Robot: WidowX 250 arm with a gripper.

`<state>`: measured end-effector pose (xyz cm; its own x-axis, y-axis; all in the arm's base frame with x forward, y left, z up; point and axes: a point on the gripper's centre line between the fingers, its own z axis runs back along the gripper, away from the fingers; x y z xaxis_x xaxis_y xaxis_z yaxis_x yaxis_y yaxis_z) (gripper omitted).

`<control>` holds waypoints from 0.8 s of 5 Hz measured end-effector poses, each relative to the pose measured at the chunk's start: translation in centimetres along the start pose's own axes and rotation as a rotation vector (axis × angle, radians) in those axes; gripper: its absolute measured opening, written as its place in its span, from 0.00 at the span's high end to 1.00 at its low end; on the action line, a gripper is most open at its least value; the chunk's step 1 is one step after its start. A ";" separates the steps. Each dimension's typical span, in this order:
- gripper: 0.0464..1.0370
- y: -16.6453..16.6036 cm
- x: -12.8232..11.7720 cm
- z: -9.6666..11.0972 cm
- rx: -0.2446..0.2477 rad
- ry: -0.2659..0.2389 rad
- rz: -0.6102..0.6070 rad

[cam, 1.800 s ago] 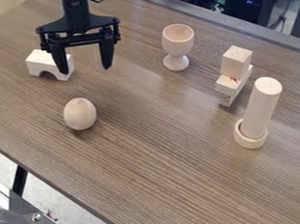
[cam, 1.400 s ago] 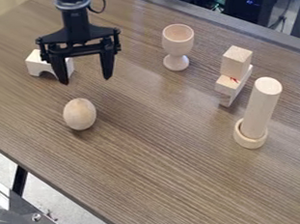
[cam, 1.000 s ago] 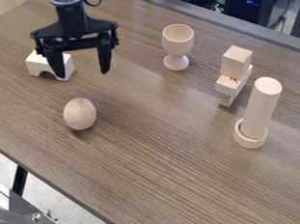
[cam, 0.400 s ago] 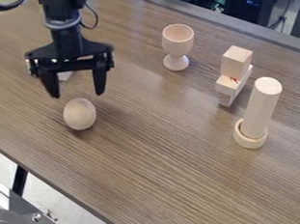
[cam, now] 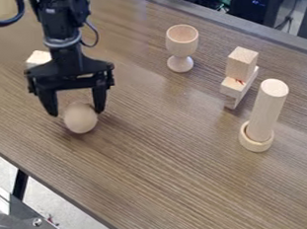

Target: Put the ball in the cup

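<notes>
Gripper [cam: 76,112]: fingers apart, one near each side of the ball, nothing clamped between them. It has come down and toward the near side of the table since the earlier frames, where it hung well behind the ball.
Arm [cam: 65,43]: enters from the upper left and now covers much of the arched block [cam: 39,58].
Ball [cam: 81,120]: on the table [cam: 174,184], in the same spot as before, round.
Meaning for the task: the approach looks almost done and the grasp comes next. The fingers probably need to go a little lower and forward before closing, so they meet the widest part. Pinched near the top, a rounded thing like this could slip out or roll.
Cup [cam: 182,40]: upright on its foot, mouth open upward, well apart from the ball, farther back and to the right in view. The ball has to be lifted above its rim.
Right side: stacked blocks [cam: 242,63], then a cylinder [cam: 269,106] standing in a ring [cam: 257,143].
</notes>
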<state>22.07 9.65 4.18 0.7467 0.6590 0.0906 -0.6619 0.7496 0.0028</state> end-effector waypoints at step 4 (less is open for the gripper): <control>0.26 -0.7 -0.7 -1.0 0.017 0.004 -0.002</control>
<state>22.04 8.73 3.07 0.7481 0.6579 0.0868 -0.6616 0.7496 0.0197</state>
